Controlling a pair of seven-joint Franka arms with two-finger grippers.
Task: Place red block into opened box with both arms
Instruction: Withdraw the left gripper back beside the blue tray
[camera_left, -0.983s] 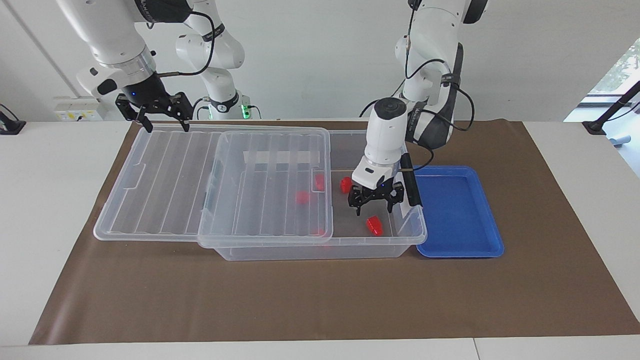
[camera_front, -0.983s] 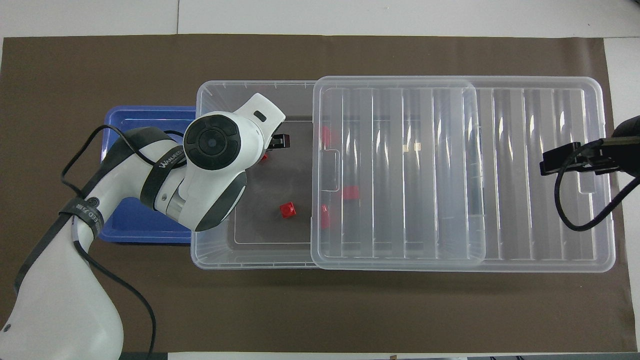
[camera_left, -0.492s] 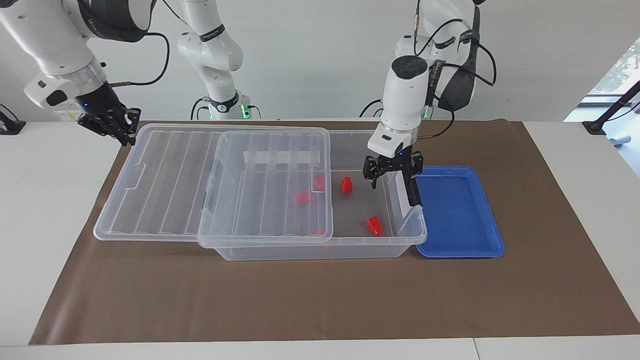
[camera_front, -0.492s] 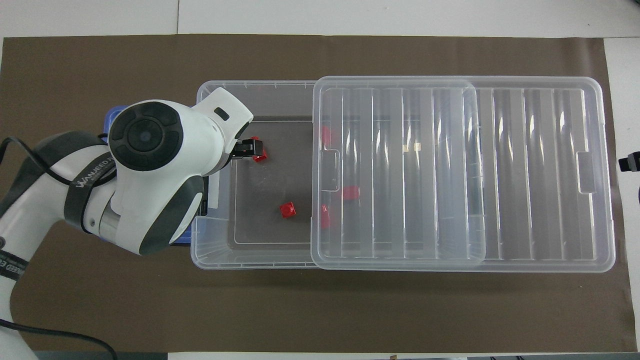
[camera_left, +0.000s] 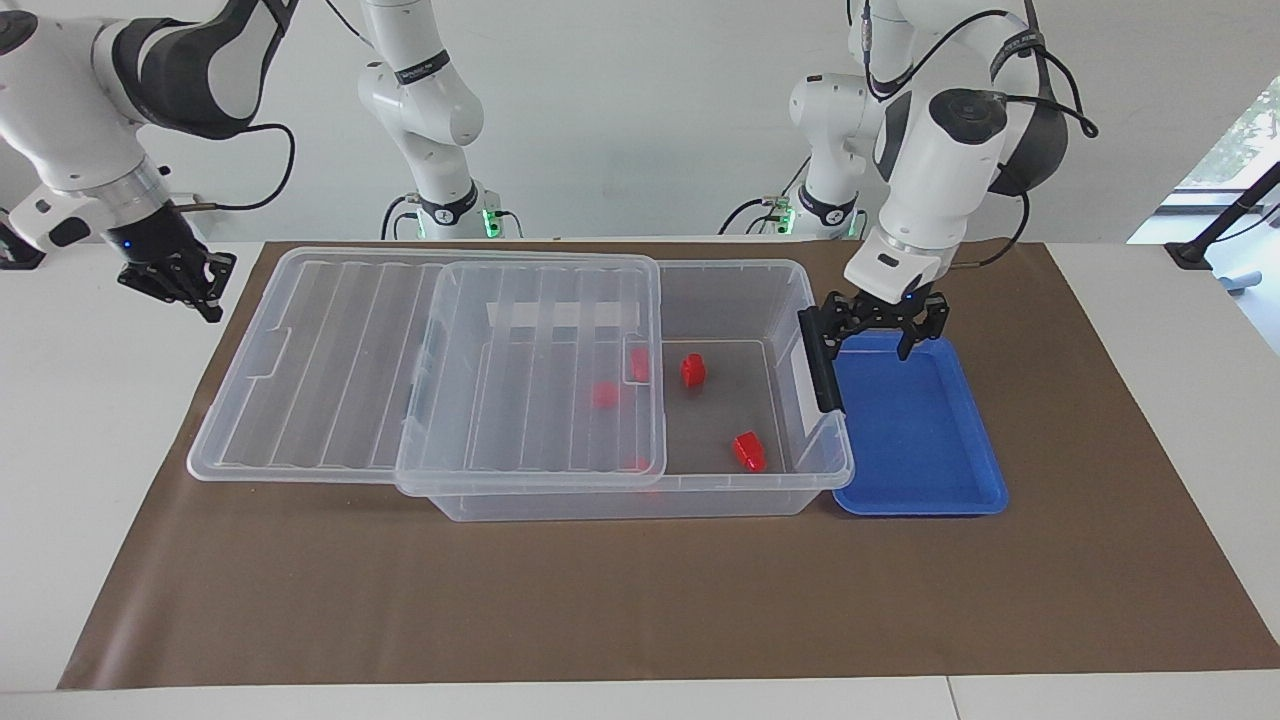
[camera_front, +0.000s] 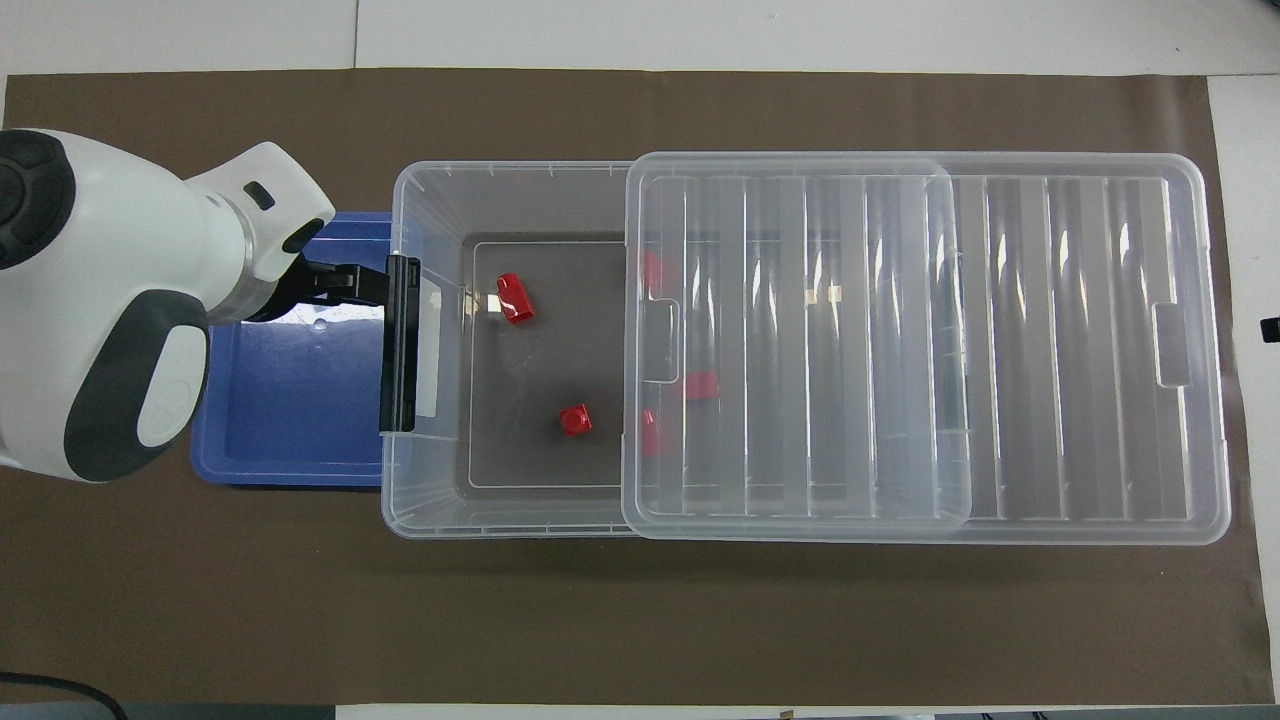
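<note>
The clear box (camera_left: 780, 290) stands open at the left arm's end, its ribbed lid (camera_left: 400, 360) slid toward the right arm's end. Two red blocks (camera_left: 692, 370) (camera_left: 748, 451) lie on the uncovered floor; the overhead view has them as red blocks (camera_front: 514, 297) (camera_front: 575, 420). More red blocks (camera_front: 702, 385) show through the lid (camera_front: 900, 340). My left gripper (camera_left: 872, 345) hangs open and empty over the blue tray (camera_left: 920, 440), just outside the box's black latch (camera_left: 818, 375). My right gripper (camera_left: 203, 298) is shut, holding nothing, over the white table off the lid's end.
The shallow blue tray (camera_front: 290, 400) sits against the box at the left arm's end, with nothing in it. A brown mat (camera_left: 600, 600) covers the table under everything. The left arm's bulky wrist (camera_front: 100, 300) hides part of the tray in the overhead view.
The left gripper rose out of the box and swung over the blue tray. The right gripper shut and drew away from the lid's end to over the bare table.
</note>
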